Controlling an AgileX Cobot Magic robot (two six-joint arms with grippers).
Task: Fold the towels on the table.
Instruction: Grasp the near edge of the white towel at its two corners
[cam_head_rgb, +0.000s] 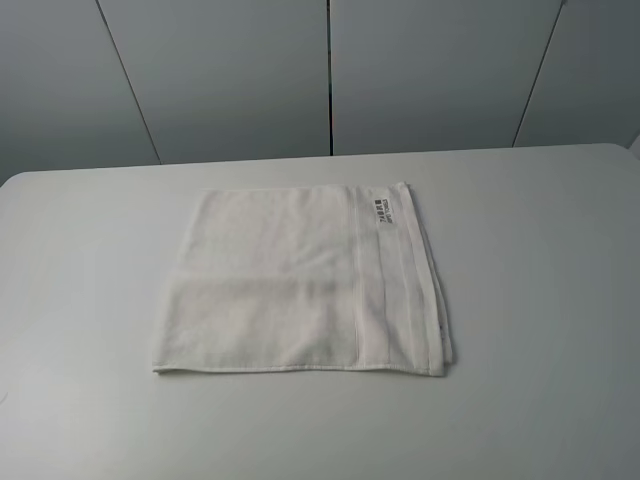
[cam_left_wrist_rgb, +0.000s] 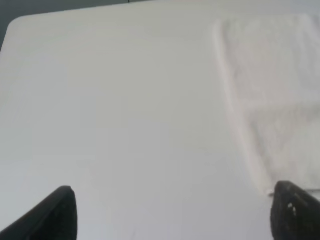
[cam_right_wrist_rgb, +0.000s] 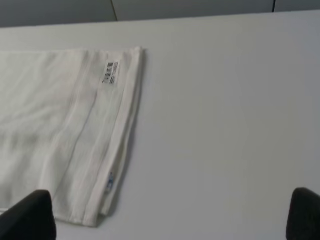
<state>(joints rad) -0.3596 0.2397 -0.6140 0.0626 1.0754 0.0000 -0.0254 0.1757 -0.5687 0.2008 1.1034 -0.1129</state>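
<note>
The towel (cam_head_rgb: 300, 285) is laid flat near the middle of the table (cam_head_rgb: 540, 300). It is doubled over, and stacked layers are shown along its right edge. A woven band (cam_head_rgb: 395, 290) is run down that right side, and a small label (cam_head_rgb: 381, 208) printed in black is found at the far right corner.

The left pincer (cam_left_wrist_rgb: 172, 192) is held wide open over bare table, with nothing gripped between its dark fingers (cam_left_wrist_rgb: 55, 215). The towel is placed toward the middle from it. The cloth's near left corner is seen just beside one fingertip, but it is not touched.

The right pincer (cam_right_wrist_rgb: 171, 195) is likewise spread open and empty. The towel's near right corner is found near the finger on the towel's side, while the gap between the fingers is set over bare table.

Broad bare table is left to the left, right and front of the towel, with only a narrow strip up to the far edge, behind which grey wall panels (cam_head_rgb: 330, 70) are seen.
</note>
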